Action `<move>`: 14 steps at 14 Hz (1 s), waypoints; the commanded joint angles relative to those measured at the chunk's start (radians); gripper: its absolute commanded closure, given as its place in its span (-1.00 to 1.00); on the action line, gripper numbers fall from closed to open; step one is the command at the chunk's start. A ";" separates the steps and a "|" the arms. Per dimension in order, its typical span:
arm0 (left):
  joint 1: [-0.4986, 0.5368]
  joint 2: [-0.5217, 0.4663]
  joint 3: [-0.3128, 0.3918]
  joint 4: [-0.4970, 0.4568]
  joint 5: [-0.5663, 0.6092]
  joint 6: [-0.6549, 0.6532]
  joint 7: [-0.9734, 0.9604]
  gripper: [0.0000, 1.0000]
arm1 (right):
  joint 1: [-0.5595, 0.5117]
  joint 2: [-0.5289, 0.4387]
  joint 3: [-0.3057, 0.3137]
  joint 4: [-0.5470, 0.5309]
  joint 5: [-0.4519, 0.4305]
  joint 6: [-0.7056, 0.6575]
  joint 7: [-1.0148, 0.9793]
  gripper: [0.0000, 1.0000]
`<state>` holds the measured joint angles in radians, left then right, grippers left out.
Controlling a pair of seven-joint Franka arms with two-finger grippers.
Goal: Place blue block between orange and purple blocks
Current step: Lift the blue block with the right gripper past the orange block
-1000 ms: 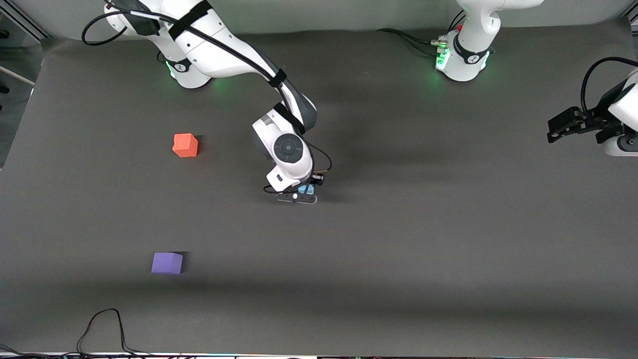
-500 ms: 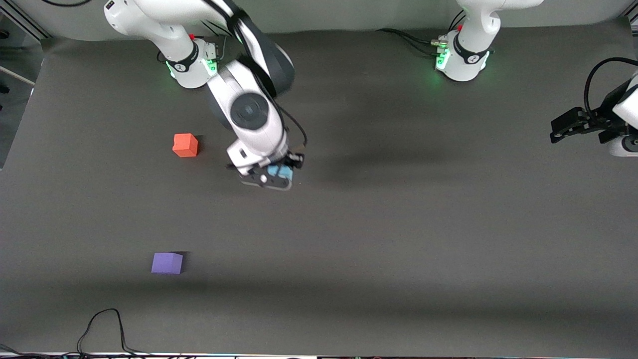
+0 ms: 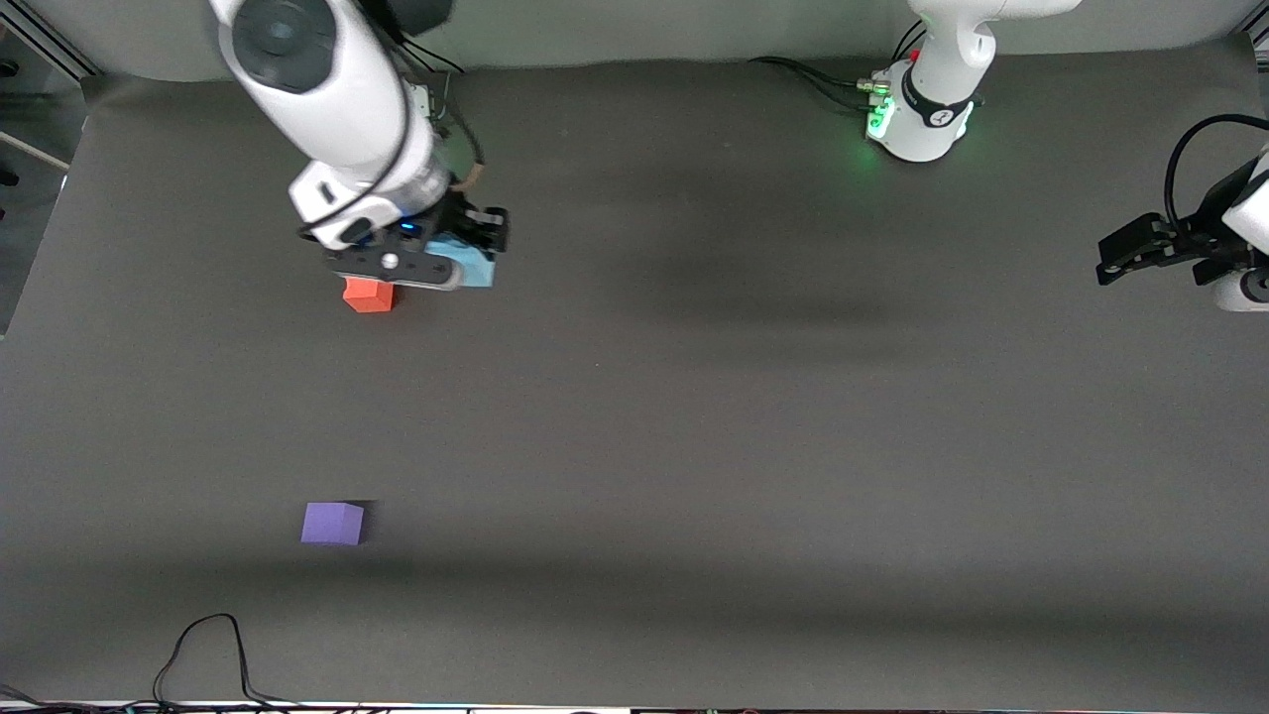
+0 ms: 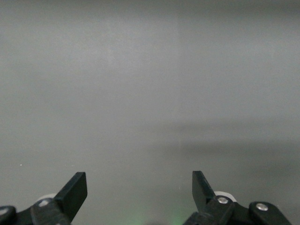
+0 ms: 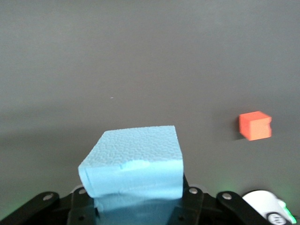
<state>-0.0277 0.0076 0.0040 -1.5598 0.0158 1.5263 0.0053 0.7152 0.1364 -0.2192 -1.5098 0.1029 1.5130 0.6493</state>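
Observation:
My right gripper point(image 3: 448, 260) is shut on the light blue block point(image 3: 476, 268) and holds it high in the air, over the table beside the orange block point(image 3: 369, 296). In the front view the gripper partly covers the orange block. In the right wrist view the blue block point(image 5: 135, 161) sits between the jaws and the orange block point(image 5: 254, 125) lies on the table farther off. The purple block point(image 3: 332, 523) lies nearer to the front camera than the orange one. My left gripper point(image 3: 1125, 255) waits at the left arm's end of the table, open and empty point(image 4: 139, 187).
A dark grey mat point(image 3: 753, 446) covers the table. A black cable point(image 3: 213, 645) loops at the edge nearest the front camera, near the purple block. The left arm's base point(image 3: 922, 109) stands at the back edge.
My right gripper has lifted the blue block and carried it from the table's middle toward the right arm's end, up over the spot beside the orange block. The left arm has barely moved.

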 commanded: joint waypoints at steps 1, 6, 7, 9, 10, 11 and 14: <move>0.005 -0.006 -0.007 0.003 -0.002 0.003 0.010 -1.00 | 0.003 -0.081 -0.127 -0.114 -0.003 -0.010 -0.193 0.71; 0.008 -0.008 -0.007 0.004 0.000 -0.003 0.010 -1.00 | 0.004 -0.152 -0.432 -0.191 -0.025 -0.011 -0.555 0.71; 0.009 -0.008 -0.007 0.003 -0.002 -0.005 0.010 -1.00 | 0.006 -0.150 -0.478 -0.193 -0.025 -0.008 -0.600 0.71; 0.008 -0.006 -0.007 0.003 -0.002 -0.005 0.010 -1.00 | 0.003 -0.136 -0.512 -0.214 -0.026 0.033 -0.629 0.71; 0.009 -0.006 -0.007 0.003 -0.007 -0.005 0.010 -1.00 | 0.003 -0.136 -0.516 -0.255 -0.029 0.079 -0.631 0.71; 0.009 -0.006 -0.007 0.004 -0.014 -0.006 0.010 -1.00 | 0.003 -0.136 -0.517 -0.292 -0.034 0.128 -0.631 0.71; 0.009 -0.006 -0.007 0.003 -0.019 -0.003 0.010 -1.00 | 0.001 -0.126 -0.517 -0.429 -0.034 0.289 -0.632 0.70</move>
<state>-0.0244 0.0076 0.0020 -1.5601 0.0075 1.5266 0.0053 0.7069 0.0173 -0.7361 -1.8481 0.0914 1.7087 0.0265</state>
